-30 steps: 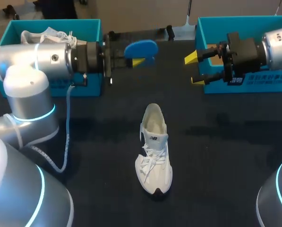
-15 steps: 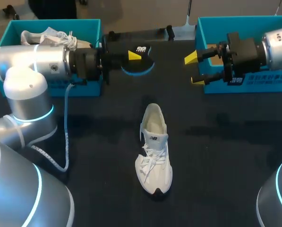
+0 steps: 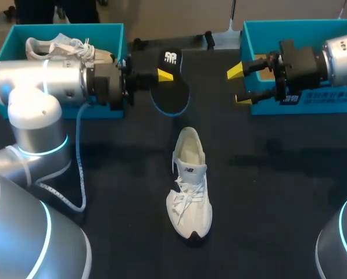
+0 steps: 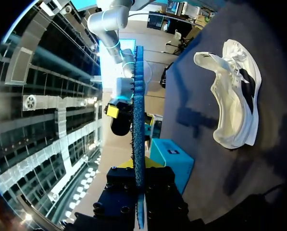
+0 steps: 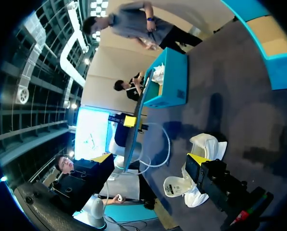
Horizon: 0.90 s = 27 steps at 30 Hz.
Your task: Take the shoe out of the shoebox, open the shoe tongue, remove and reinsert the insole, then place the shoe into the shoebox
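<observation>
A white shoe lies on the dark table, heel toward the boxes, its opening empty. Just beyond its heel my left gripper is shut on a blue-edged insole, black top face showing, held above the table. In the left wrist view the insole stands edge-on between the fingers of my left gripper, with the shoe off to one side. My right gripper hangs open and empty at the front of the right teal shoebox. The right wrist view shows the shoe and insole ahead of my right gripper.
The left teal shoebox holds a second white shoe. A white cable hangs from my left arm down to the table. Dark bare table surrounds the shoe on all sides.
My left wrist has rolled, turning the insole from blue underside up to black top face showing, and its free end has swung down toward the shoe. The right arm has stayed still.
</observation>
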### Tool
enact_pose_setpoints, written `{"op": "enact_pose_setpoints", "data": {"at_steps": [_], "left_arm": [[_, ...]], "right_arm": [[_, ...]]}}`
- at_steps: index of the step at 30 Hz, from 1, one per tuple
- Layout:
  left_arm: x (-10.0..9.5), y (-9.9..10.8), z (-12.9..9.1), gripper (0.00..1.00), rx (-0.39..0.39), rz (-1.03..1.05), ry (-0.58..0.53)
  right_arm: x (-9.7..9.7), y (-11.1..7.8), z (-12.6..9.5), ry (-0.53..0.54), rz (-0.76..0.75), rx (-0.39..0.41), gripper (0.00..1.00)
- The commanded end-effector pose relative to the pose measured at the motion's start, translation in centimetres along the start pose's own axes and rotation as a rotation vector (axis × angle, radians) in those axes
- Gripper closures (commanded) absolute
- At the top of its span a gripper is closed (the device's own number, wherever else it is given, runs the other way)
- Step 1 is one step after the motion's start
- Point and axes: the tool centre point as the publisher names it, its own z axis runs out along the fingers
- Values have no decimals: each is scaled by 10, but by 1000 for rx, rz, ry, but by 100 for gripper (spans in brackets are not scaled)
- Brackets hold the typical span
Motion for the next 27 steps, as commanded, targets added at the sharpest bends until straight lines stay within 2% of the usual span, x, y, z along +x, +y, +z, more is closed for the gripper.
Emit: {"op": "enact_pose_setpoints", "data": {"at_steps": [1,8,15,22,27], "left_arm": [[5,-2,4,100,-9,8,-14],[8,1,8,100,-11,177,-24],[18,4,18,100,-15,189,-21],[11,0,28,100,-10,224,-39],[10,0,29,100,10,219,-35]], "right_arm": [[0,0,1,-1,0,-1,0],[0,0,1,-1,0,-1,0],[0,0,1,-1,0,-1,0],[3,3,36,72,-56,-6,0],[2,1,44,92,-52,-5,0]]}}
